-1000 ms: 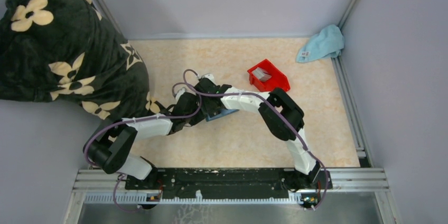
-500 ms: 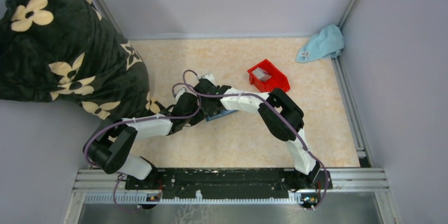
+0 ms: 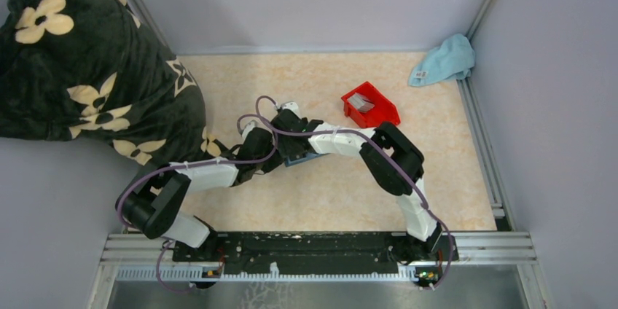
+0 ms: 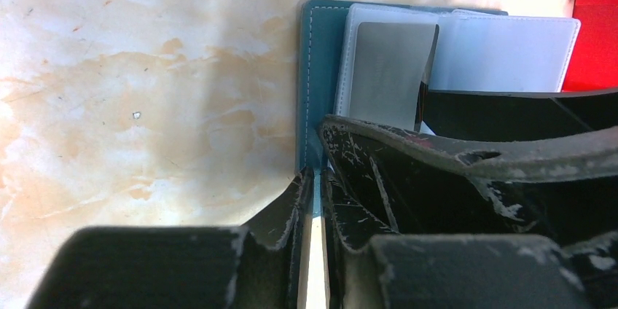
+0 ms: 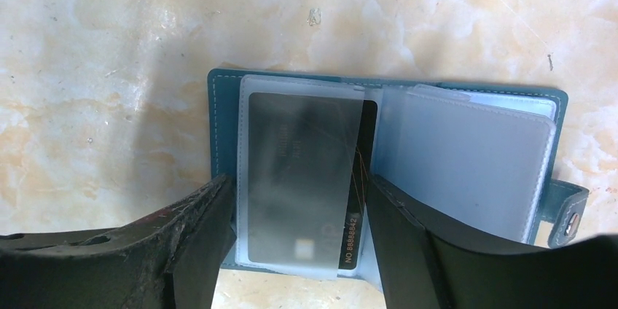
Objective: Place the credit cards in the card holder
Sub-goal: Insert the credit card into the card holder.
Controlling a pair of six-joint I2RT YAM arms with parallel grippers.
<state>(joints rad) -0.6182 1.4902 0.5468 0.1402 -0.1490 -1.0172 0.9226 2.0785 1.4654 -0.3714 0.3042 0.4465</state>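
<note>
The card holder (image 5: 218, 116) lies open on the table, teal with clear sleeves (image 5: 466, 163); from above only a sliver (image 3: 296, 162) shows under both wrists. My left gripper (image 4: 315, 178) is shut on the edge of its teal cover (image 4: 318, 68). A dark grey credit card (image 5: 299, 178) sits in the left sleeve, with a black strip along its right side uncovered. My right gripper (image 5: 299, 196) is open, one finger on each long side of that card. The left wrist view shows the same card (image 4: 386, 68). Another grey card (image 3: 364, 104) lies in the red bin.
The red bin (image 3: 379, 112) stands just behind the right arm and shows at the edge of the left wrist view (image 4: 599, 25). A light blue cloth (image 3: 444, 60) lies in the far right corner. A dark flowered blanket (image 3: 73, 54) covers the left side.
The right wrist has shifted slightly over the card holder. The left arm and the card holder have not moved.
</note>
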